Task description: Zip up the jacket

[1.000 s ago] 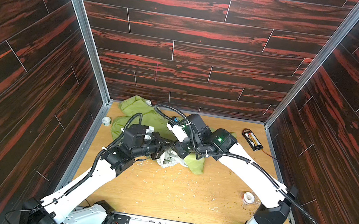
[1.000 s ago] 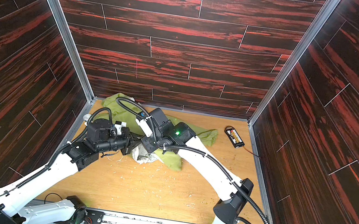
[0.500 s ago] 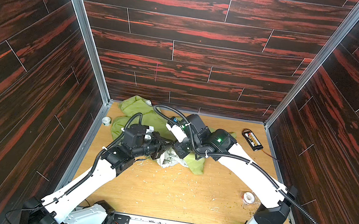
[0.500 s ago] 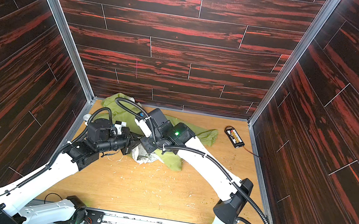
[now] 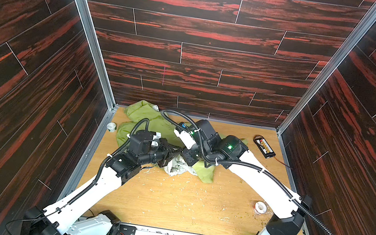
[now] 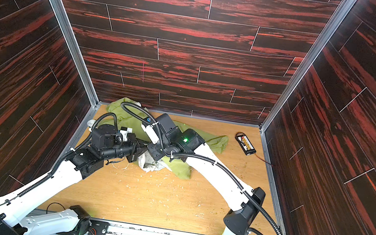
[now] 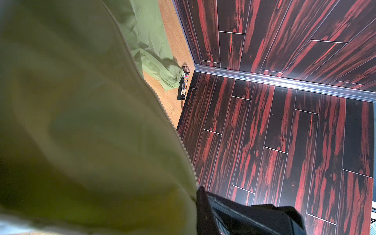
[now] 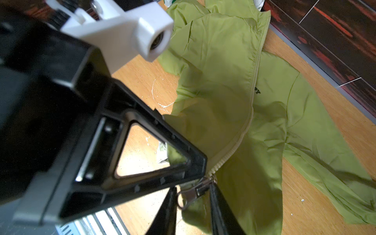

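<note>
white arm links (image 5: 270,185), black joints (image 5: 284,228), ribbed black cables (image 5: 325,229).

Left arm (image 5: 99,186) and right arm (image 5: 273,185) converge, jaws nearly touching.

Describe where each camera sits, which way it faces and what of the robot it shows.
Both top views: above the arm bases, facing down toward the back wall; both arms meet over the jacket.
Left wrist: on the left arm, facing along the zipper to a wall corner; its own finger shows.
Right wrist: on the right arm, facing down at the zipper pull inside the right end effector; left end effector shows.
Shared: the zipper, in both wrist views.
</note>
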Available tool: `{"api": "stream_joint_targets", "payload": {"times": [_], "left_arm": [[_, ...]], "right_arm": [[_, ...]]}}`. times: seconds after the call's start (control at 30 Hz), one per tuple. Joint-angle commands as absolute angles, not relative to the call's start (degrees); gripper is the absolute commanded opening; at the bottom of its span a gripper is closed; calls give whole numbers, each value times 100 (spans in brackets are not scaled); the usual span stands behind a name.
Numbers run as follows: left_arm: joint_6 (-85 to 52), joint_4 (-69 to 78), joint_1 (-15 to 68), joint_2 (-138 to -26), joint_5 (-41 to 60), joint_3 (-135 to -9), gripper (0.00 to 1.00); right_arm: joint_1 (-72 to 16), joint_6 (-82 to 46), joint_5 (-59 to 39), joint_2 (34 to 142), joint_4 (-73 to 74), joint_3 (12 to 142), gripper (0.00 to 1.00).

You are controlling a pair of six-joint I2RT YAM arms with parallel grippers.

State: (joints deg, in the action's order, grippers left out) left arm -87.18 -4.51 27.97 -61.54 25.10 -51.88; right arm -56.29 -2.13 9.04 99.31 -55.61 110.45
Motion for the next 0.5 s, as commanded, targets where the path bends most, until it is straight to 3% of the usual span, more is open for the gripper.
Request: {"api": "stream_joint_targets", "payload": {"times": [0.0,0.47], "left_arm": [[-8670,-230,2813,-6108,2717,-5267,0],[-8648,-211,2812,-6109,2737,-5238,0]], "right_arm": [[-5651,-220,822,9749,-5414,10969,30],[-5632,-264,766,9679,-5403,11039,25]]}}
